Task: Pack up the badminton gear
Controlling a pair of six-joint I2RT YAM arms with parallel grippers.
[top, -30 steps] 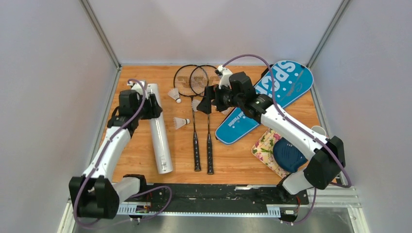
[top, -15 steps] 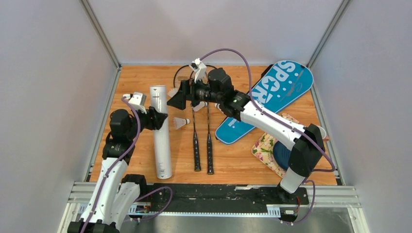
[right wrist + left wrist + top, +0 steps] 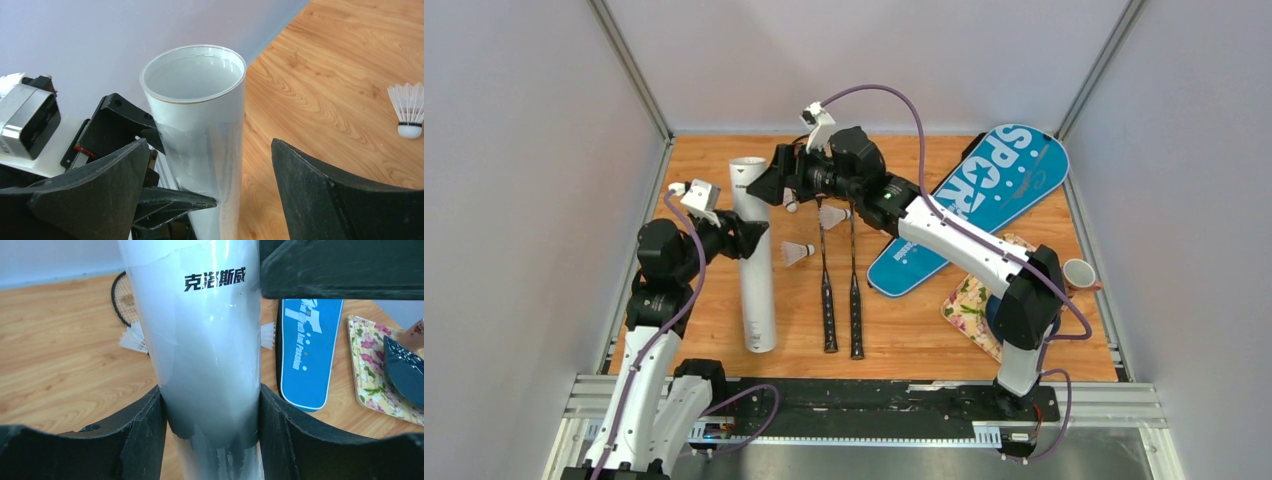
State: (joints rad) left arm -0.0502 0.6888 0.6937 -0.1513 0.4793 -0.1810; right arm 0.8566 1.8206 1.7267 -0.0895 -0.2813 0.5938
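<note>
From above: holds the long white tube [image 3: 755,270] mid-length in the left gripper [image 3: 746,240], apparently to steady it for loading. Poises the right gripper [image 3: 764,185] at the tube's far end. Leaves shuttlecocks [image 3: 799,252], rackets [image 3: 829,300] and blue cover [image 3: 969,215] right of the tube.

Left wrist: shows fingers [image 3: 142,435] clamped on the tube's sides.

Right wrist: shows jaws spread wide and empty by the tube's open mouth.

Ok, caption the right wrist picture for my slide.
Open right pincer at the open mouth of the white tube; left pincer grips it, one shuttlecock lying on the table.
</note>
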